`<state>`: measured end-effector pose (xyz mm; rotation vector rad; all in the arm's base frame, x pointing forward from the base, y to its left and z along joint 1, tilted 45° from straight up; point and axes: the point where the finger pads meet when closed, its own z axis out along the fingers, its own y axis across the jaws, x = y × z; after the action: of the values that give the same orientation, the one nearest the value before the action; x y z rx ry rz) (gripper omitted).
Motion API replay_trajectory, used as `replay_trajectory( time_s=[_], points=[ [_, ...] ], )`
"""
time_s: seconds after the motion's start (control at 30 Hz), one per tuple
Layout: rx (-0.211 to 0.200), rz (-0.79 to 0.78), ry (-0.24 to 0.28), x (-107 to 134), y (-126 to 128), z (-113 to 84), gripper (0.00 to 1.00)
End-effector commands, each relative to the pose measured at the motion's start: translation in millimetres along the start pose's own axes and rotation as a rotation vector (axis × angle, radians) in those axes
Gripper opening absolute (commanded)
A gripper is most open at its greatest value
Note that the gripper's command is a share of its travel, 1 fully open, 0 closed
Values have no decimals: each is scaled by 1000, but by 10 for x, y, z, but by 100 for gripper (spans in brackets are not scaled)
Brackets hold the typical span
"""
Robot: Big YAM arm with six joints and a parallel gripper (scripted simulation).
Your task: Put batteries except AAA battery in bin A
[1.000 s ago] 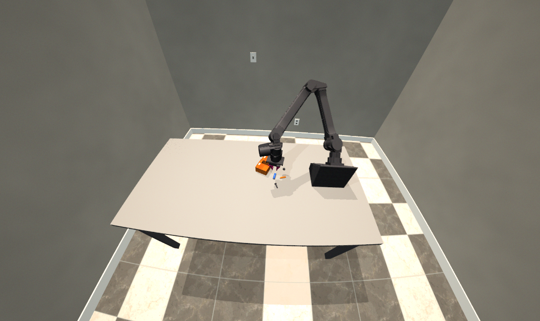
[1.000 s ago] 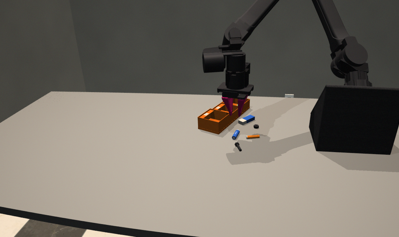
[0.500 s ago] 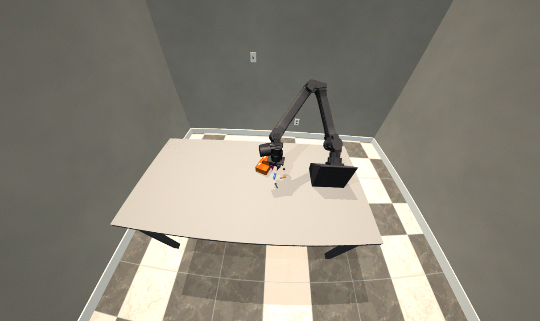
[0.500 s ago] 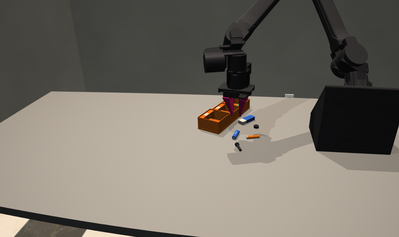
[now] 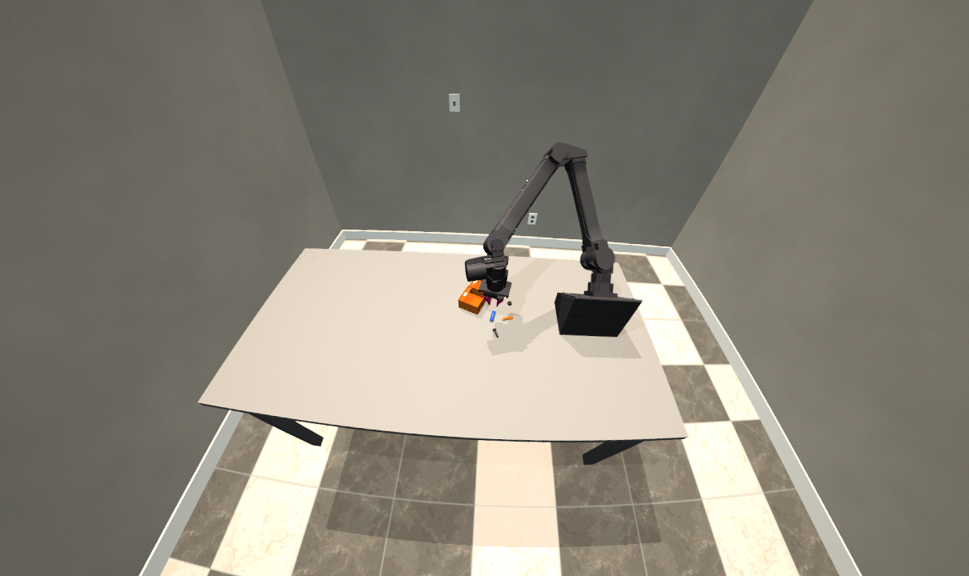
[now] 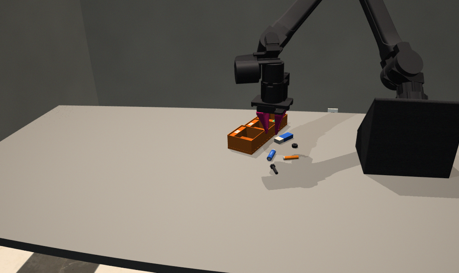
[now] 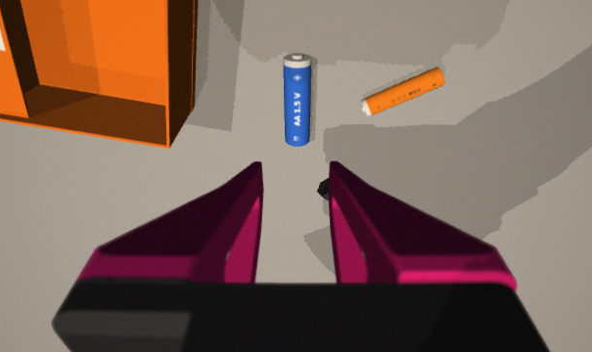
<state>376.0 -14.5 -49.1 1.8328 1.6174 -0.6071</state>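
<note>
A blue AA battery (image 7: 296, 100) (image 6: 271, 154) (image 5: 492, 315) lies on the table just beside the orange row of bins (image 6: 239, 142) (image 7: 180, 73) (image 5: 467, 302). A thinner orange AAA battery (image 7: 403, 91) (image 6: 290, 157) (image 5: 507, 317) lies to its right. My gripper (image 7: 296, 175) (image 6: 271, 131) (image 5: 493, 294) points down, partly open with nothing between its magenta fingers. It hangs above the table by the bins. In the wrist view the blue battery lies just ahead of the fingertips. A speck of a green battery (image 6: 273, 120) shows in the far compartment behind the fingers.
A black bolt (image 6: 273, 168) (image 7: 322, 188) lies in front of the batteries. A blue-and-white eraser (image 6: 283, 137) and a black nut (image 6: 294, 145) lie right of the bins. A large black box (image 6: 410, 139) (image 5: 591, 315) stands at the arm's base on the right.
</note>
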Motion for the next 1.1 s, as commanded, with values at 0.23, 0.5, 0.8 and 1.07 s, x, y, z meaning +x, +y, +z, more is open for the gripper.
replay_trajectory(
  time_s=[0.23,0.5,0.8,1.07],
  points=[
    [9,-5,-6,-17,-38,360,27],
    [10,-5,-6,-14,-34,668,27],
    [4,1,-4,-27,2,719,27],
    [-5,-16,-2,26,-34,736,27]
  ],
)
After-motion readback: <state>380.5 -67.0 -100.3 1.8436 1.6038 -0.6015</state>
